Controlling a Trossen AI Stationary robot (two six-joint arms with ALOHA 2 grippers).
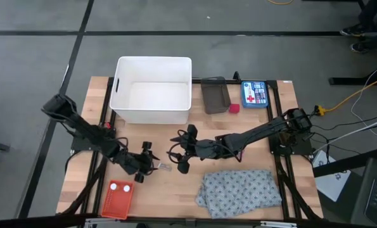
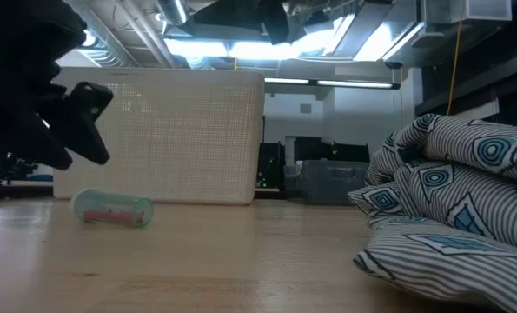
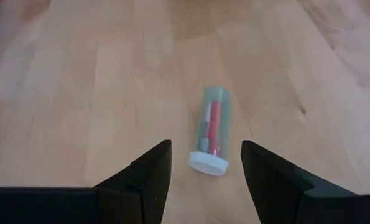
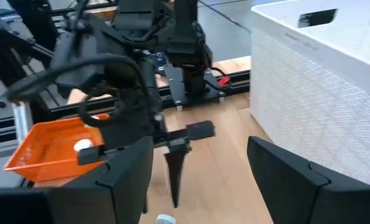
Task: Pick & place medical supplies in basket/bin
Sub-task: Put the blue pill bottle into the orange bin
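Observation:
A small clear tube [image 3: 212,127] with red contents and a white cap lies on its side on the wooden table, also in the low view [image 2: 112,209] and the high view [image 1: 165,167]. My left gripper [image 3: 204,144] is open and hovers just short of the tube's cap end, its fingers on either side without touching; in the high view my left gripper [image 1: 145,166] is left of the tube. My right gripper [image 1: 180,155] is open just right of the tube, holding nothing. The orange basket [image 1: 118,197] sits near the table's near-left corner with two white pieces inside. A red block [image 1: 234,108] rests on the table. The grey patterned cloth [image 1: 242,190] lies bunched at the near right.
A large white tub [image 1: 152,88] stands at the far middle, with a dark tray [image 1: 215,95] and a blue first-aid box [image 1: 254,94] to its right. Bare wood lies between the grippers and the basket. The two grippers are close together mid-table.

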